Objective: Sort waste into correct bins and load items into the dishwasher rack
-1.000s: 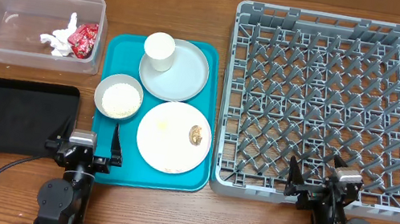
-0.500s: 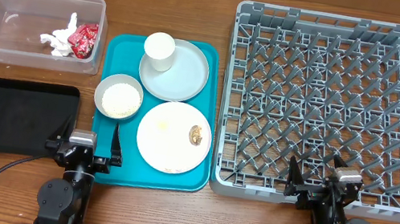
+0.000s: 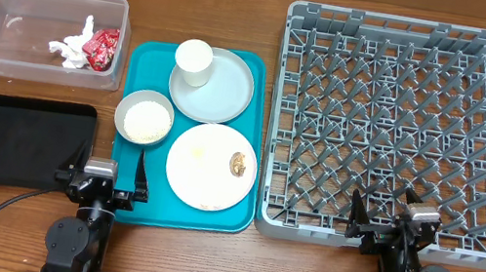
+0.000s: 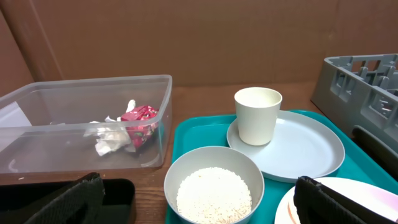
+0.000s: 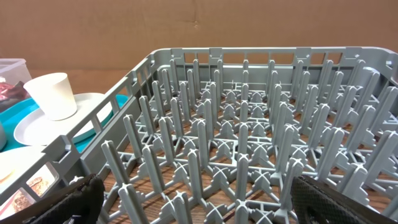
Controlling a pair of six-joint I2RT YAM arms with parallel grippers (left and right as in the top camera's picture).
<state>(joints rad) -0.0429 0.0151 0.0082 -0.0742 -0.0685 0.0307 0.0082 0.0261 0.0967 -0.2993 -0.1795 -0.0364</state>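
Rice [image 4: 214, 194], loose white grains in round grey bowl [image 4: 214, 155]; left gripper [image 3: 105, 180], right gripper [image 3: 386, 224]: jaws apart

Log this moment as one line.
left gripper open; right gripper open; rack empty; rice in bowl; cup on grey plate; scrap on pale plate

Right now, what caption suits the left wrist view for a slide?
Rice-filled bowl, and a cup on a grey plate, share the teal tray beside the clear tub.
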